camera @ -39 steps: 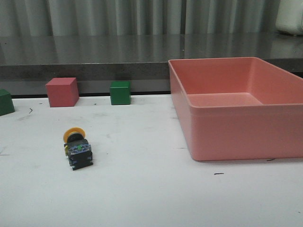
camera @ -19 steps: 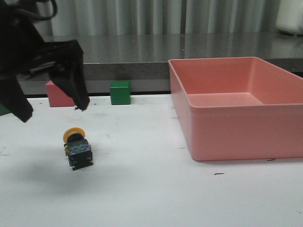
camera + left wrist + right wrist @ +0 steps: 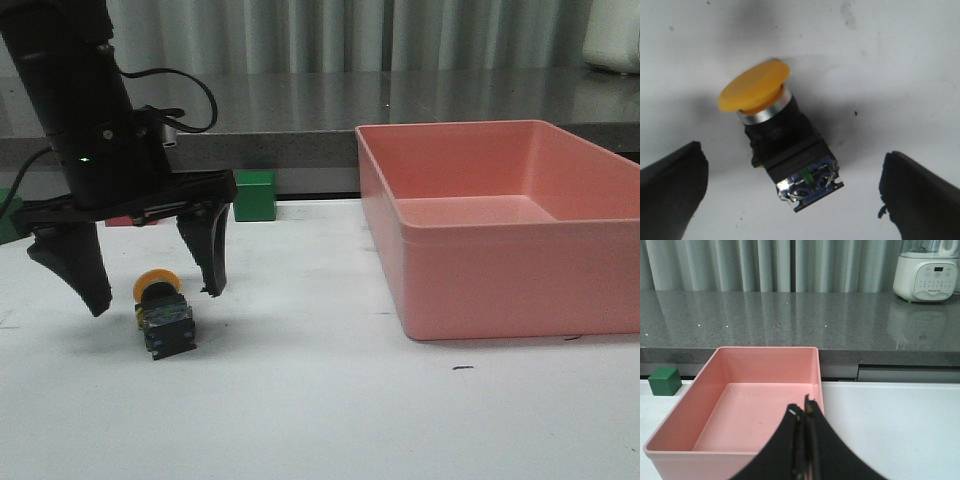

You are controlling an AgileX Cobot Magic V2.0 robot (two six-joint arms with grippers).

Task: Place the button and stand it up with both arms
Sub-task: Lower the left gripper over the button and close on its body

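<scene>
- The left pincer [image 3: 155,292] is wide open, with one finger on each side of the button [image 3: 162,312].
- It does not touch the button. Both fingers hang just above the table [image 3: 320,400].
- A moment ago the left arm was still up high, off to the side. Then the left arm [image 3: 85,110] swung in from the side, and now it has dropped down over the button.
- I think that means the grab comes next. The fingers only need to go a bit lower and squeeze.
- The button lies on its side on the white table. Its yellow cap [image 3: 754,85] points toward the back, and its clear block [image 3: 810,184] points to the front.
- It has not moved, so it is not standing up yet.
- The right pincer [image 3: 804,412] is shut tight with nothing in it. It waits up high, near the pink box [image 3: 610,290].
- The pink box sits on the right, well apart from the button. Nothing is inside it.
- A green cube [image 3: 254,194] sits at the back of the table, behind the left arm.
</scene>
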